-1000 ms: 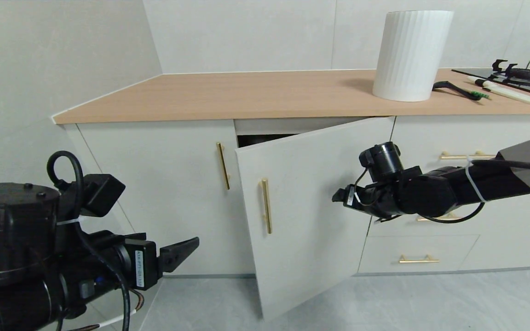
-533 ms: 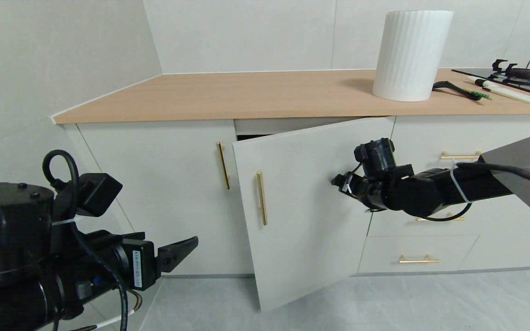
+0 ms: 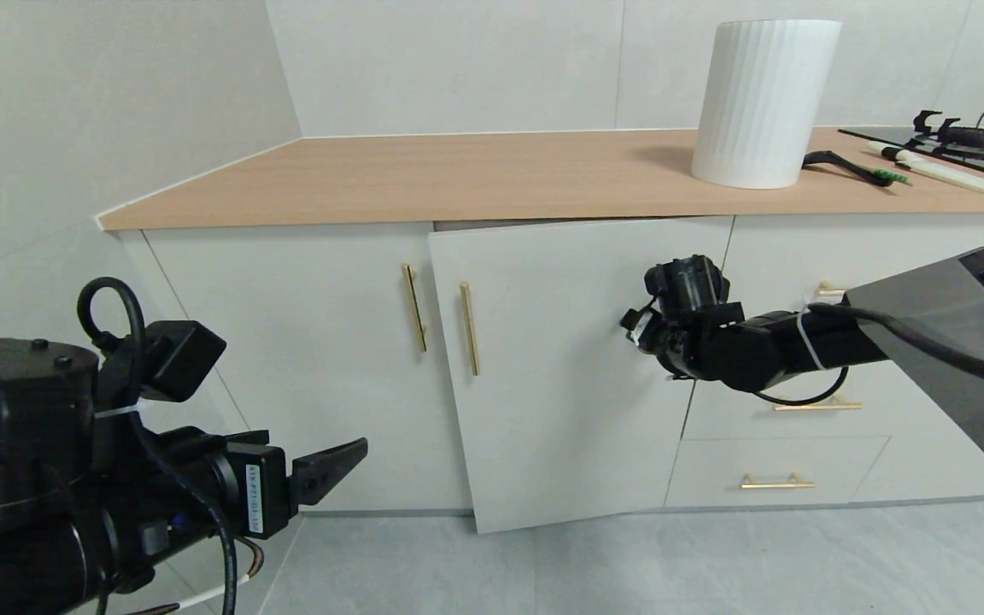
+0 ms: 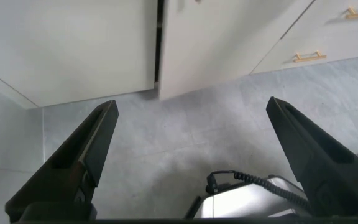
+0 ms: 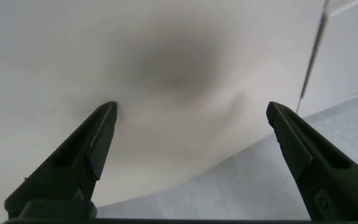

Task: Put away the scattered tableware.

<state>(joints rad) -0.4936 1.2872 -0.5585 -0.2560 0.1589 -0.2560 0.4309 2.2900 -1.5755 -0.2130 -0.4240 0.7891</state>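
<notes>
The right gripper [image 3: 635, 327], fingers spread wide and holding nothing, is against the cupboard door [image 3: 560, 367] (nearly shut). I'd push gently and flat until it closes. The left gripper [image 3: 334, 468] is open too. A knife [image 3: 940, 171] lies at the counter's [image 3: 458, 175] right end.

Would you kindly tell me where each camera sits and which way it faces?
Head view: robot's head, looking forward-down at cabinet door and countertop; both arms show.
Left wrist view: left wrist, facing floor below the door; open left gripper shows.
Right wrist view: right wrist, facing the door closely; open right gripper shows.
All three share the door.
</notes>
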